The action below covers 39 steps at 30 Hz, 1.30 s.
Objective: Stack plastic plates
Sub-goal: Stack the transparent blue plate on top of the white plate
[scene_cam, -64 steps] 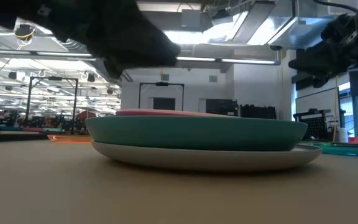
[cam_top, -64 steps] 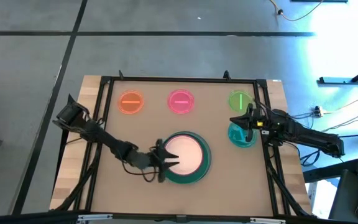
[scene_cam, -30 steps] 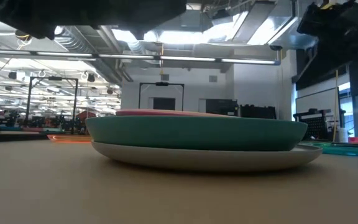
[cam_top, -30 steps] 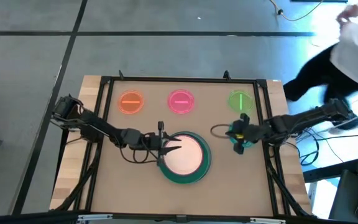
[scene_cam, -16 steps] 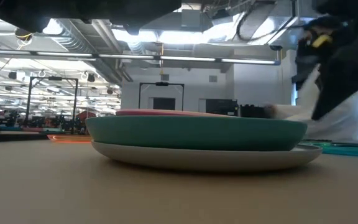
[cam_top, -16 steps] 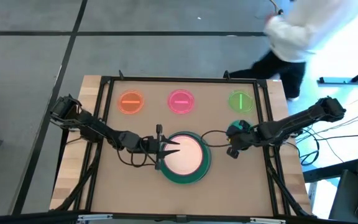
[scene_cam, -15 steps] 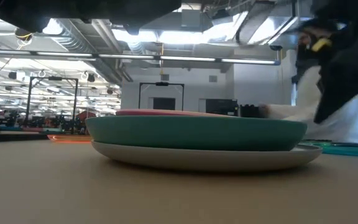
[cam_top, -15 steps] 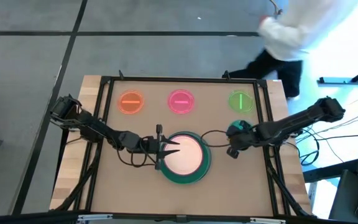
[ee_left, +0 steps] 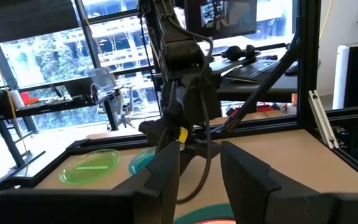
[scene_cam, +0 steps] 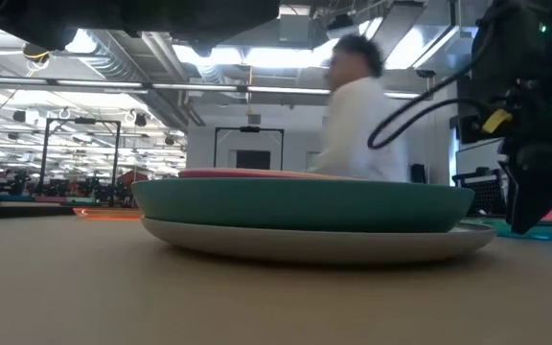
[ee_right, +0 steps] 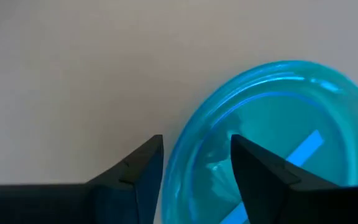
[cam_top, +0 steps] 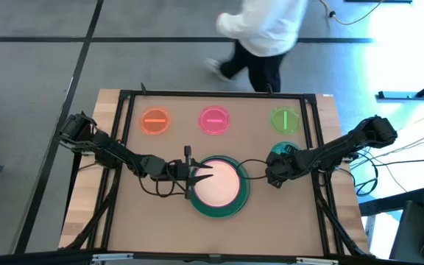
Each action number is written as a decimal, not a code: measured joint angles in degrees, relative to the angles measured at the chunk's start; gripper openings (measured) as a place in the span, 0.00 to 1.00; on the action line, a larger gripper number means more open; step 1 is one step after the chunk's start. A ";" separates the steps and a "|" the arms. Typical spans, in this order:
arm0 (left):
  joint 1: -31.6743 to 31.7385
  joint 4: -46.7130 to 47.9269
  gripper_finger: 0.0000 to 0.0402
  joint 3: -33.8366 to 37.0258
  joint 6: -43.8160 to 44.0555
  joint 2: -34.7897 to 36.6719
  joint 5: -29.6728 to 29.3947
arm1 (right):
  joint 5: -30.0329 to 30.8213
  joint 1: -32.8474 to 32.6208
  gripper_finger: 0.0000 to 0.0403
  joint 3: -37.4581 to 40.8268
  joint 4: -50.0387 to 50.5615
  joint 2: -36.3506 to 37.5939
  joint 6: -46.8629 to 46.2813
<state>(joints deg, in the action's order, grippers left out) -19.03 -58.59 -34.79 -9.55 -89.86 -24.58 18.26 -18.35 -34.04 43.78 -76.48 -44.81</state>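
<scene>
Table [cam_top: 160, 221] w/ black frame is carrying everything; a person [cam_top: 263, 33] in a white top is walking past just beyond its far edge. Largest item: the stack near the middle of the front half – large grey plate [scene_cam: 305, 244] is sitting at the bottom, large teal plate [cam_top: 235, 205] on it, magenta rim [scene_cam: 247, 173] showing above that, and a cream plate [cam_top: 218, 184] is lying on top. Left arm is reaching in from the table's left edge, left gripper [cam_top: 197, 175] hanging at the stack's left rim, fingers spread apart w/ nothing between them; in the left wrist view the two fingers [ee_left: 166, 168] are standing clearly apart. Right arm is coming in from the right edge; right gripper [cam_top: 274, 174] is sitting low just right of the stack, over the small teal plate [ee_right: 278, 130], which is lying near the right edge. Its fingers are parted, straddling that plate's rim in the right wrist view; whether they are touching it – cannot tell. Smallest items along the far edge, well apart from each other: orange plate [cam_top: 154, 121] toward the far-left corner, pink plate [cam_top: 213, 120] at mid-edge, green plate [cam_top: 284, 119] toward the far-right corner, just beyond the teal one.
</scene>
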 joint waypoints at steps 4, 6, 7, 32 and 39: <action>-0.08 0.06 0.27 0.00 0.14 0.00 0.00 | 2.54 0.01 0.45 -0.11 -0.44 -3.62 -0.44; -0.17 0.67 0.27 0.00 0.42 0.00 0.00 | 2.65 -0.07 0.45 -0.26 -0.24 -5.32 -0.46; -0.21 0.94 0.27 0.00 0.43 0.00 0.01 | 2.64 -0.07 0.44 -0.29 -0.21 -6.02 -0.45; -0.57 1.14 0.27 0.00 0.34 0.00 -0.04 | 1.96 -0.04 0.01 -0.27 -0.68 -6.90 8.08; -0.57 2.99 0.27 0.02 -1.29 -0.07 -3.91 | 3.87 0.04 0.00 -5.21 3.36 -7.14 11.75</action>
<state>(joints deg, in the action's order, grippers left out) -19.59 -55.59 -34.76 -10.84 -89.93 -28.49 22.13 -18.31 -39.25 47.13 -83.62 -33.06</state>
